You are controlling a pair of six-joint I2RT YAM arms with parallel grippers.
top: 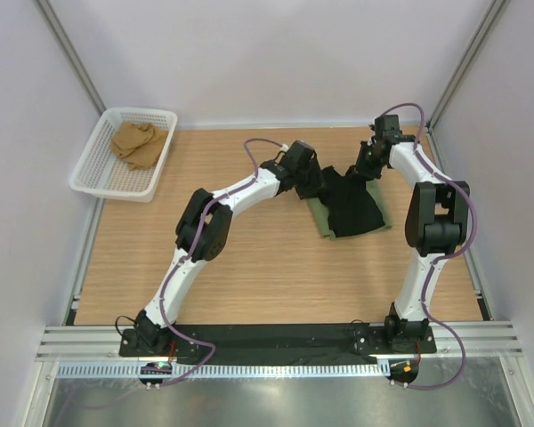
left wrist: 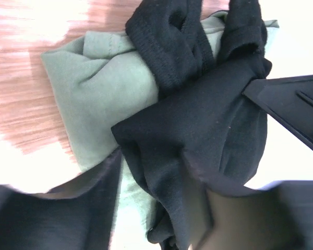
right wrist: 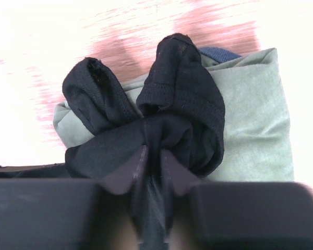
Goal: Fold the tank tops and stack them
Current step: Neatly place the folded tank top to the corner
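Clamping the jaws of the right gripper [right wrist: 154,156] together on a bunched ridge of the plain black soft-cloth tank top [top: 354,209] — probably gathering it up for a fold. Lying crumpled over the folded olive green cloth tank top [left wrist: 94,104], mid-right on the wooden bench [top: 249,267], apparently for stacking right there. Reaching in from the left with the left gripper [top: 313,185], touching the black cloth; cannot tell whether clamping or just flanking with those jaws. Counting at least three tank tops, two arms, one white plastic mesh basket [top: 89,173] at the far-left corner — holding one tan cloth [top: 140,144].
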